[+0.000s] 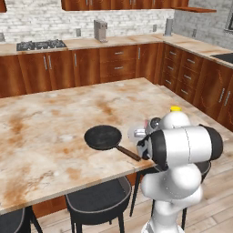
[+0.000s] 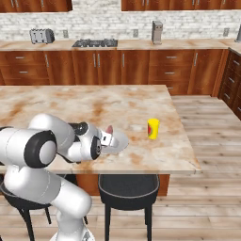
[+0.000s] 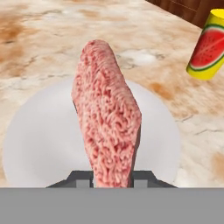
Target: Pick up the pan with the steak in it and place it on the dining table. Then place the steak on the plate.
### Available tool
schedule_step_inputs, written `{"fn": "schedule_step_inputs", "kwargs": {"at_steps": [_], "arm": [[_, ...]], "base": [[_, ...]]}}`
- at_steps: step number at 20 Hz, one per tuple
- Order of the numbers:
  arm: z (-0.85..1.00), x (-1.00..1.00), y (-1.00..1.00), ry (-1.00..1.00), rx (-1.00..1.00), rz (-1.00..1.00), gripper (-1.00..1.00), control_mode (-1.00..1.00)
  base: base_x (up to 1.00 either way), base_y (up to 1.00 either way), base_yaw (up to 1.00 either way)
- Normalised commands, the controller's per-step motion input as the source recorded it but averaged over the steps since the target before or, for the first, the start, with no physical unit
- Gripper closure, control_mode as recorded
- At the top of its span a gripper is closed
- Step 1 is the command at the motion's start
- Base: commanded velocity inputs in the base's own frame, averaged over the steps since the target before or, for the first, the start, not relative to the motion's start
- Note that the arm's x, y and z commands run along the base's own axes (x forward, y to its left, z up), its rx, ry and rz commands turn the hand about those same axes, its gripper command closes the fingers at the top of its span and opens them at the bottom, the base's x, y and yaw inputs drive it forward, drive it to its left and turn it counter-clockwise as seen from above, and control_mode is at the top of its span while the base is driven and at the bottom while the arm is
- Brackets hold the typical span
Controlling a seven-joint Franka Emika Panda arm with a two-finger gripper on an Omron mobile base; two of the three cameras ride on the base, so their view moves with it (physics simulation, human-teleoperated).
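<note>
The empty pan (image 1: 103, 137) already sits on the dining table (image 1: 50, 132), and the gripper (image 3: 113, 177), clamped on the steak (image 3: 108, 116), holds it seemingly just above the plate (image 3: 39, 135), so only the release remains.

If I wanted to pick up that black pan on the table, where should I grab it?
Probably by its long brown handle, which sticks straight out from the pan toward the table edge by the stools. Come from that side, closing across the handle.
</note>
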Motion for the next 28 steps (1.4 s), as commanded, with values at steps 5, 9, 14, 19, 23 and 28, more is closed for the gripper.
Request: {"fn": "schedule_step_inputs", "kwargs": {"at_steps": [5,9,14,19,23,28], "arm": [[-0.01,0.21,0.0,0.0,0.0,0.0,1.0,-1.0],[0.0,0.18,0.0,0.0,0.0,0.0,1.0,-1.0],[-0.01,0.13,0.0,0.0,0.0,0.0,-1.0,-1.0],[0.05,0.0,-0.06,0.0,0.01,-0.03,-1.0,-1.0],[0.27,-0.02,-0.07,0.0,0.05,-0.07,-1.0,-1.0],[0.81,-0.18,-0.02,0.0,0.12,-0.05,-1.0,-1.0]], "base": [[0.0,0.0,0.0],[0.0,0.0,0.0],[0.0,0.0,0.0],[0.0,0.0,0.0],[0.0,0.0,0.0],[0.0,0.0,0.0]]}}
